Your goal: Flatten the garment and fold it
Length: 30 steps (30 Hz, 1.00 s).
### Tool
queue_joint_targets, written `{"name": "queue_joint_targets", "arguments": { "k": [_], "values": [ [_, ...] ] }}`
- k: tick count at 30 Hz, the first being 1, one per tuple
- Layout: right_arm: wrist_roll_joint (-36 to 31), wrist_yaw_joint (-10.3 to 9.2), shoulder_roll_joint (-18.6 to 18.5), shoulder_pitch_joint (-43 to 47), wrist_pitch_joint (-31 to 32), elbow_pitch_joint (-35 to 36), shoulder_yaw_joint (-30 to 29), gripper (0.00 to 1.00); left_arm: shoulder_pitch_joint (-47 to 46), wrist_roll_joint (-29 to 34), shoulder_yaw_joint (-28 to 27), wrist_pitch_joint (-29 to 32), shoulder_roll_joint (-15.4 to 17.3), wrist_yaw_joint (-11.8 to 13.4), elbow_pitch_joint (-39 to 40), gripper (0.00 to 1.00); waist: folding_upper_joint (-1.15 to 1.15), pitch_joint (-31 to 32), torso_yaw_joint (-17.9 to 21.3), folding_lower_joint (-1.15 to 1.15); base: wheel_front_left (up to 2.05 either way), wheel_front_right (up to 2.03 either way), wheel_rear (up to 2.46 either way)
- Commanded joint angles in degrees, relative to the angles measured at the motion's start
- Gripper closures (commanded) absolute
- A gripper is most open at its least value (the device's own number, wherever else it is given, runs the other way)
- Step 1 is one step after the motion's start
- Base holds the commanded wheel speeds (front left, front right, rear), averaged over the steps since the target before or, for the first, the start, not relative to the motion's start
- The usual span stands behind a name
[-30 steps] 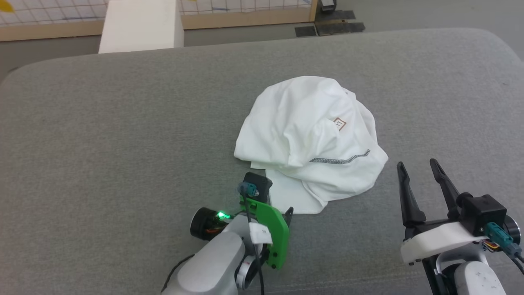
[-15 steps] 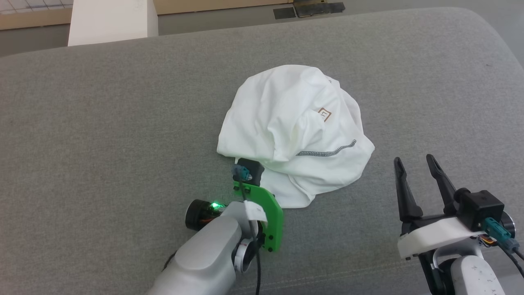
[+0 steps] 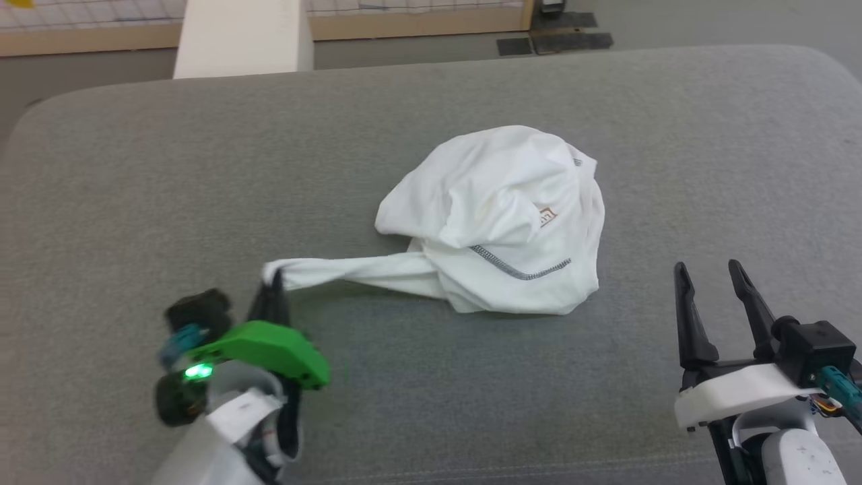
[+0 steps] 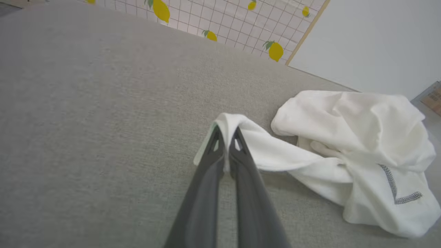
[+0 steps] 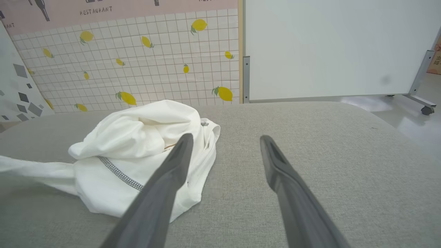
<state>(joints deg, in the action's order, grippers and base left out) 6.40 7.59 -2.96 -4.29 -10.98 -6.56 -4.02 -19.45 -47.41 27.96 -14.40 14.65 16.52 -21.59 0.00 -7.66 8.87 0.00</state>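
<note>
The garment is a white shirt with grey zigzag stitching, crumpled in a heap on the grey cushion. A twisted strip of it stretches out to the left. My left gripper is shut on the end of that strip. In the left wrist view the two dark fingers pinch the cloth edge at the gripper, with the garment heaped to the right. My right gripper stands open to the right of the heap, apart from it. In the right wrist view the garment lies left of the open gripper.
The grey cushioned surface spreads wide to the left and right of the heap. A rigid white box stands beyond its far edge. A lemon-patterned wall panel and a white board lie behind.
My left gripper shut on a corner of the garment at the heap's near side and pulled it left, drawing out a twisted strip. The heap shifted shape. The right gripper stayed put.
</note>
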Motion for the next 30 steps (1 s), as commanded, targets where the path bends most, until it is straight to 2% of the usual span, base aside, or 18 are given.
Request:
{"name": "queue_joint_targets", "arguments": {
  "k": [1,5,9,11,12,13,18,23,27,30],
  "values": [
    [-0.6,-0.10,0.1,0.6,0.3,0.6,-0.1,0.00,2.8,-0.1,-2.1,-0.4,1.6,1.7,3.4,1.00,0.00,0.9,-2.8,0.00,0.00,0.00,0.00],
    [-1.0,-0.10,0.1,1.0,0.9,1.3,-0.1,0.00,9.4,0.5,-7.1,-0.5,5.7,6.5,11.3,1.00,0.00,1.4,-5.1,0.00,0.00,0.00,0.00],
    [-1.0,-0.10,0.1,0.9,1.6,1.8,0.0,0.00,13.9,1.1,-9.3,0.0,8.4,10.5,13.3,1.00,0.00,1.8,-6.5,0.00,0.00,0.00,0.00],
    [-0.9,-0.10,0.1,0.9,1.9,1.9,0.3,0.00,15.0,0.0,-9.3,1.4,8.1,10.7,13.7,1.00,0.00,1.9,-6.8,0.00,0.00,0.00,0.00],
    [-0.9,-0.10,0.1,0.8,2.0,2.0,0.4,0.00,15.2,-0.1,-8.7,1.9,8.1,10.2,14.0,0.27,0.00,1.8,-6.9,0.00,0.00,0.00,0.00],
    [-0.9,-0.10,0.1,0.9,2.1,2.1,0.5,0.00,15.1,-0.2,-7.7,2.4,7.8,9.1,14.4,0.00,0.00,1.7,-7.0,0.00,0.00,0.00,0.00],
    [-0.8,-0.10,0.1,0.8,2.3,2.5,0.5,0.00,12.7,2.1,-3.9,1.9,5.7,7.2,15.0,0.00,0.00,1.1,-7.3,0.00,0.00,0.00,0.00],
    [-0.6,-0.10,0.1,0.6,2.4,2.5,0.4,0.00,8.4,6.9,1.8,0.5,1.8,3.7,16.0,0.00,0.00,0.7,-6.7,0.00,0.00,0.00,0.00],
    [-0.3,-0.10,0.1,0.3,2.3,2.2,0.6,0.00,4.3,8.5,7.4,3.0,-1.5,1.0,13.0,0.00,0.00,0.5,-5.4,0.00,0.00,0.00,0.00],
    [0.1,-0.10,0.1,0.0,2.1,1.9,1.1,0.00,1.4,8.4,10.3,6.8,-4.0,0.0,9.1,0.00,0.00,0.2,-3.7,0.00,0.00,0.00,0.00]
  ]
}}
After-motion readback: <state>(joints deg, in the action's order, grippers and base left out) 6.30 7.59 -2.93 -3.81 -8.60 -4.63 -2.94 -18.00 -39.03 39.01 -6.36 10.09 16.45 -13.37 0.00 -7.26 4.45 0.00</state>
